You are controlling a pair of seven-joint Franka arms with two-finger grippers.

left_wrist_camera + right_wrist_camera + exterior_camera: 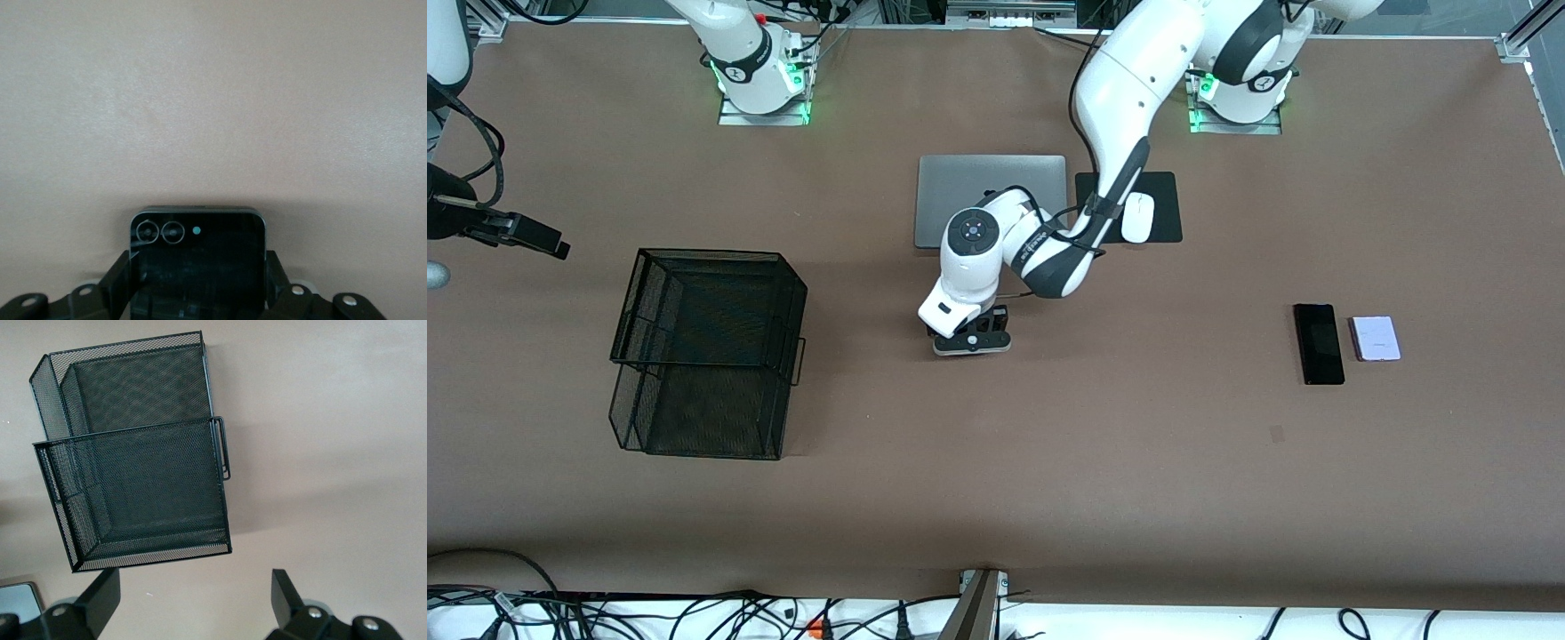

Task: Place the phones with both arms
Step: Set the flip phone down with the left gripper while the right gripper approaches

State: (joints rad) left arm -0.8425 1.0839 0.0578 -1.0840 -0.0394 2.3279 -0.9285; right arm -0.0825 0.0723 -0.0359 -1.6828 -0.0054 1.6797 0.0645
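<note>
Left gripper: low over the brown table near its middle, nearer the front camera than the grey laptop; fingers still wide apart and clamped on the two side edges of the small squarish black phone, glass face and twin camera rings toward the wrist camera; whether the phone touches the table cannot be told. Nothing but bare tabletop shows past the phone's free end in the left wrist view. Next out from this gripper, toward the robots' bases: the laptop, lid closed, and beside it a black mouse pad bearing the white computer mouse, the left arm passing above the pad's edge. Further out, toward the right arm's end of the table: a black wire-mesh basket, two-tiered, nothing visible inside. Further out again, toward the left arm's end: the long slim black phone lying flat, and just beside it, apart by a narrow strip of table, the small squarish pale pink-white phone, also flat. Right gripper: waits aloft off the right arm's end of the table, fingers spread wide, holding nothing; the basket lies in front of it, a corner of a grey object at the frame edge.
</note>
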